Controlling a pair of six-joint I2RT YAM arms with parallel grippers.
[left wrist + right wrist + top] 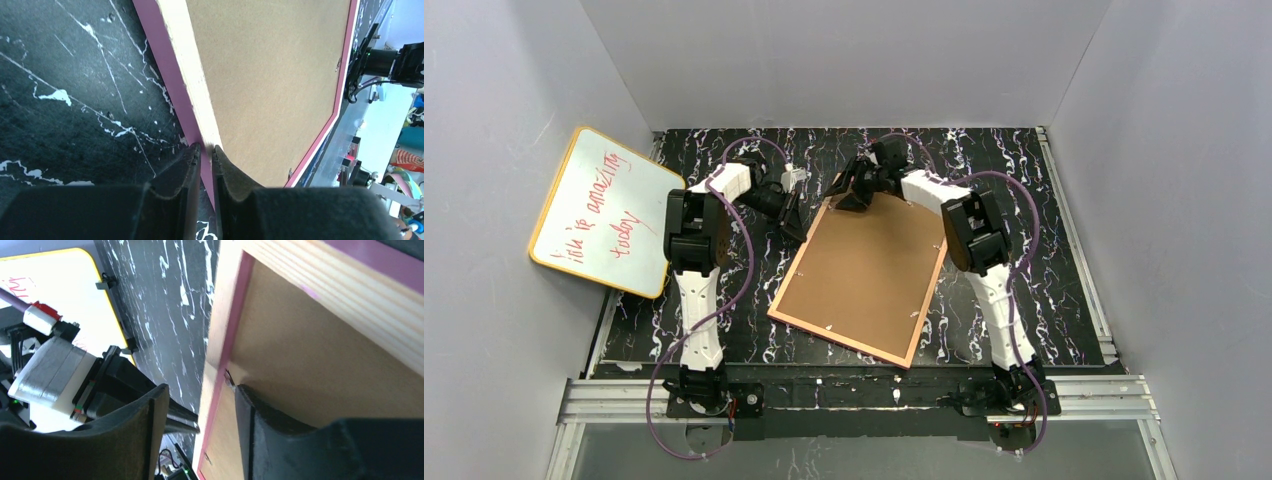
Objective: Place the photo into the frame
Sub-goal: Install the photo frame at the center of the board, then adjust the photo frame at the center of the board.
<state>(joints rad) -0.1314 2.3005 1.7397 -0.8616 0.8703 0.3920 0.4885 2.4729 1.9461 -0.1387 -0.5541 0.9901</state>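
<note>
The pink frame [839,340] lies reverse side up on the table, with the brown backing board [869,270] inside it. The photo is hidden. My left gripper [796,225] is shut on the frame's left rim about midway along it. In the left wrist view the gripper [206,148] pinches the pink and wood rim [187,60] beside the board [270,75]. My right gripper [849,195] is open at the frame's far corner. In the right wrist view the gripper [200,390] straddles the rim [220,330], with one finger on the board [310,365].
A yellow-rimmed whiteboard [604,210] with red writing leans against the left wall; it also shows in the right wrist view [60,285]. Grey walls enclose the black marbled table [1024,200]. A metal rail [854,395] runs along the near edge.
</note>
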